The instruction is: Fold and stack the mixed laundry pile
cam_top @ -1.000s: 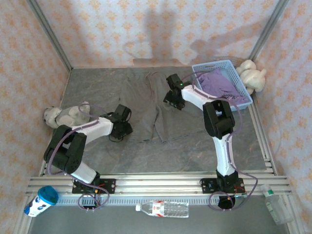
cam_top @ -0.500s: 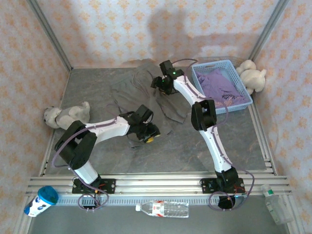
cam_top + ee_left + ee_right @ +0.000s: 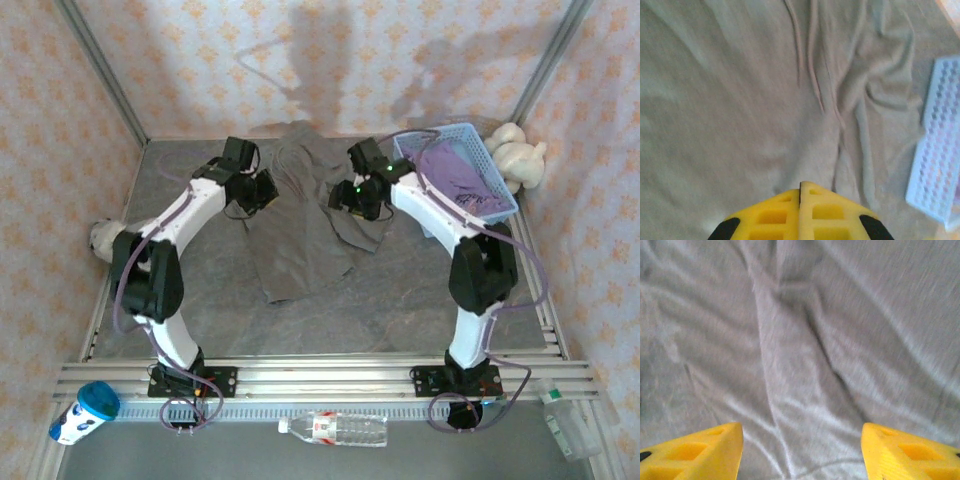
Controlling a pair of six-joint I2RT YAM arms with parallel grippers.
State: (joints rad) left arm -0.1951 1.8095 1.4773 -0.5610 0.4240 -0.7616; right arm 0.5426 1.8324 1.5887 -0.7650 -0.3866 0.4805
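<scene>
**Smoothing the grey-olive garment before its first fold**

I am working over the grey table. The grey-olive garment is lying spread across the upper middle of the top view, with long creases running down it and its right side bunched up. The lavender T-shirt is sitting heaped in the blue basket at the upper right. From that I am judging the task as barely begun, with nothing folded and nothing stacked.

I am reading the step in hand as flattening this garment. To do it well, I am aiming to take an outer edge on each side and draw the two apart low over the table, so the central ridges pull out. I am also planning to catch the hem only, because pinching deeper layers would probably drag new wrinkles in.

The left gripper is sitting at the garment's upper left edge. The right gripper is hovering over the bunched right side.

In the left wrist view, the left fingers are pressed together at the bottom centre. I cannot tell whether they are pinching any cloth. In the right wrist view, the right fingers are standing wide apart in the bottom corners, holding nothing, with wrinkled cloth showing between them.
</scene>
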